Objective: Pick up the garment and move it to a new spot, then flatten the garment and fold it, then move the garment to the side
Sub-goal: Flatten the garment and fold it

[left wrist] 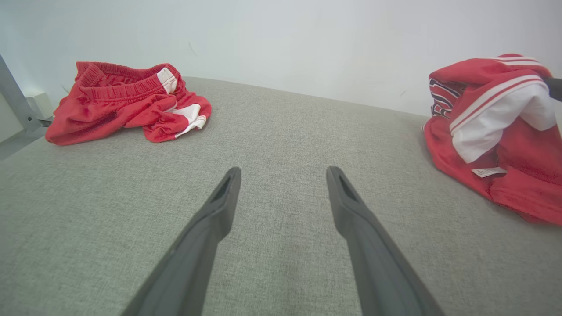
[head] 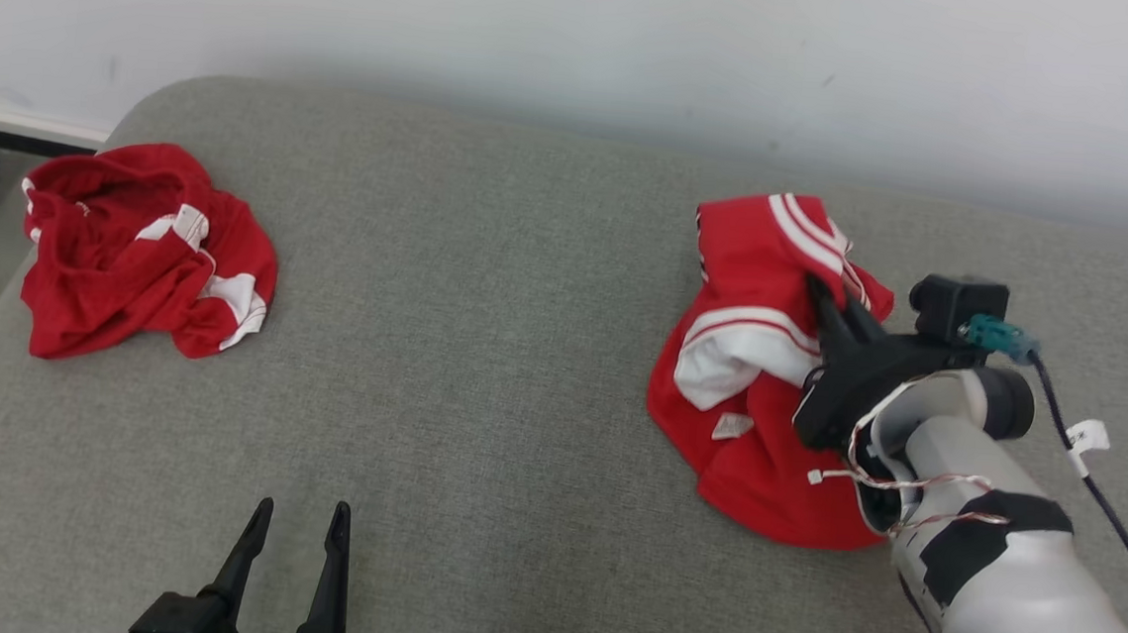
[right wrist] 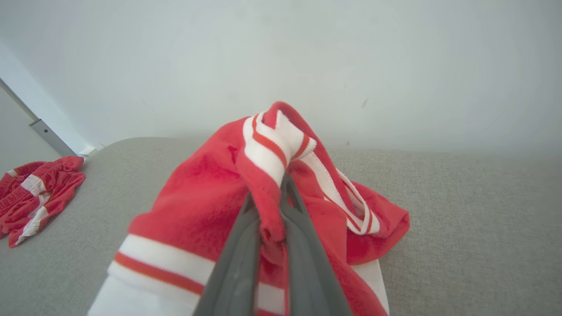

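Grey cushion [head: 522, 353] | right tool [head: 826, 297] clamped on red garment [head: 753, 459] | left tool [head: 303, 509] spread apart | red shorts [head: 121, 256] far left

Two red-and-white garments [head: 131, 256] [head: 753, 449], two dark-fingered hands [head: 302, 512] [head: 817, 290], one grey cushion [head: 482, 351], one white wall [head: 584, 30]

Red jersey [head: 763, 450] on the right, with a white panel and white-and-red striped trim (small white label too). Far left, red shorts [head: 120, 276] with white patches. Beneath both, a grey flecked cushion [head: 484, 331]; behind, a plain white wall [head: 584, 30]. Left gripper [head: 302, 509] is black.
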{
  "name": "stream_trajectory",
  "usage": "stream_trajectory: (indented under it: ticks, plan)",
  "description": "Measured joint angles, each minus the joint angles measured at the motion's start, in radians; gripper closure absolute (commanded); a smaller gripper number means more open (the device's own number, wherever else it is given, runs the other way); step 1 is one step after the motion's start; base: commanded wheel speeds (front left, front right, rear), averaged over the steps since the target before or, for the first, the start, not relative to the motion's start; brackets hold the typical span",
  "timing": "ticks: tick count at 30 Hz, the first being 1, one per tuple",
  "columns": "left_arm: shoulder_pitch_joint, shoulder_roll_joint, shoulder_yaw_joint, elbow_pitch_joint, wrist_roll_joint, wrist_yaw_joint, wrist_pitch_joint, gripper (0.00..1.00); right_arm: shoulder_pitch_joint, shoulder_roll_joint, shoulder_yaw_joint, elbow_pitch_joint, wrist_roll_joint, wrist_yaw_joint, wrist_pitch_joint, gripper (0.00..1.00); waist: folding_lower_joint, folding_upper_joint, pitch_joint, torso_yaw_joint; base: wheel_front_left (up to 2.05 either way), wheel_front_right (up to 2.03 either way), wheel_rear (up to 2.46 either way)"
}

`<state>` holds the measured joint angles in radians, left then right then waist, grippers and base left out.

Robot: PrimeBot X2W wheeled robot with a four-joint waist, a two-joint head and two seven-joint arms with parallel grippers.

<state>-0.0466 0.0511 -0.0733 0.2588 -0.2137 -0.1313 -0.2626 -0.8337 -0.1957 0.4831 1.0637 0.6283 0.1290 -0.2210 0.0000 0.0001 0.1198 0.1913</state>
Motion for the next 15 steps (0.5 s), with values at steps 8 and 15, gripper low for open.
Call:
stream_trajectory:
  ticks: [8, 15]
  plan:
    - [0.015, 0.000, 0.015, -0.003, -0.001, 0.000, 0.000, 0.00, -0.045, -0.085, 0.002, -0.106, 0.065, 0.000, -0.036, 1.00, -0.0001, 0.0000, -0.025, -0.052, 0.00, 0.00, 0.00]
    - [0.025, 0.000, 0.007, -0.004, -0.002, 0.000, 0.000, 0.00, 0.079, -0.216, -0.082, -0.206, 0.183, 0.000, -0.040, 1.00, -0.0001, 0.0000, -0.039, -0.117, 0.00, 0.00, 0.00]
